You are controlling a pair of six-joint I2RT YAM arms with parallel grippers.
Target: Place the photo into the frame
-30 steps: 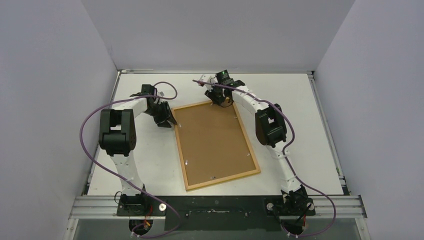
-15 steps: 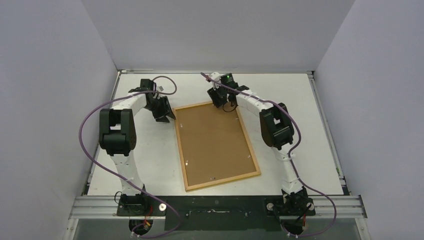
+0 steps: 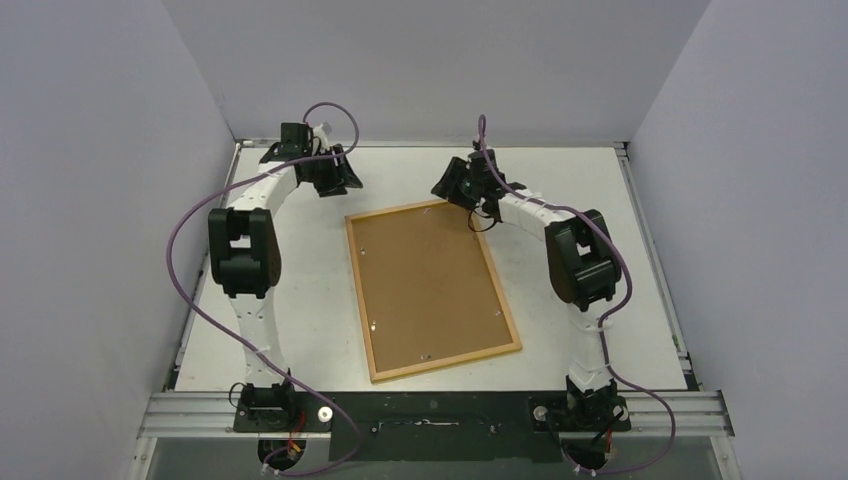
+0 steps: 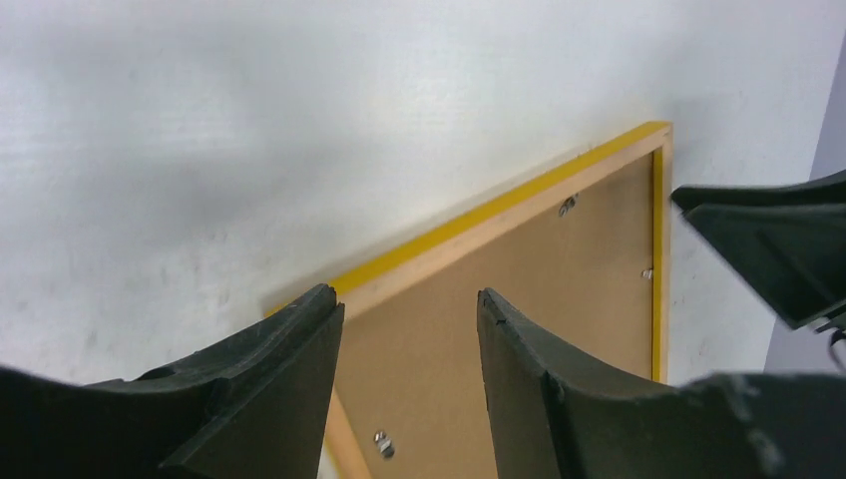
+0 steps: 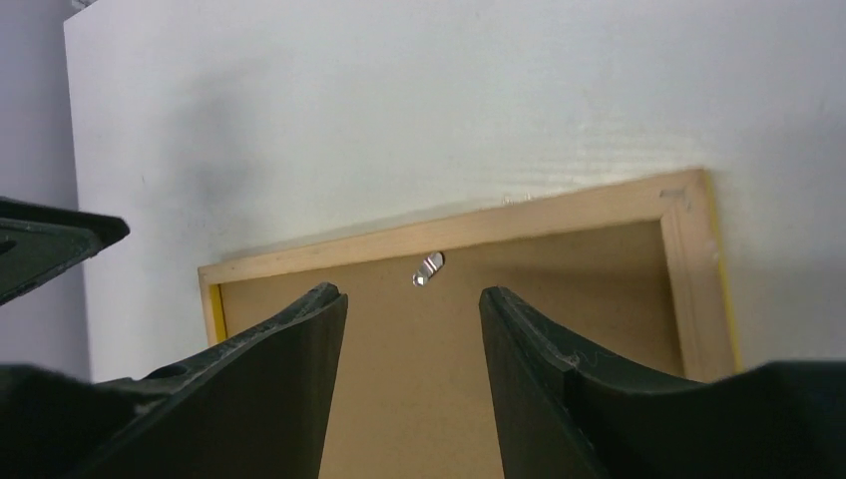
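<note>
Top view: the frame (image 3: 432, 290) lies back-up at the centre of the table (image 3: 620, 250). The left gripper (image 3: 340, 178) is at upper left and the right gripper (image 3: 447, 186) at upper centre, both seemingly clear of it.

Left wrist: jaws parted, empty; frame corners at upper right and lower left.

Right wrist: jaws parted, empty; frame edge across the lower half.

White table (image 3: 320, 320), pale grey walls (image 3: 420, 70) on three sides, metal rail (image 3: 680, 405) in front

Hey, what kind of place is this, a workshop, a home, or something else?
Most likely a robotics lab test cell. Plain grey panels box in a white table, the left arm and right arm are bolted to a metal rail at its near edge, and a frame lies back up on it.
</note>
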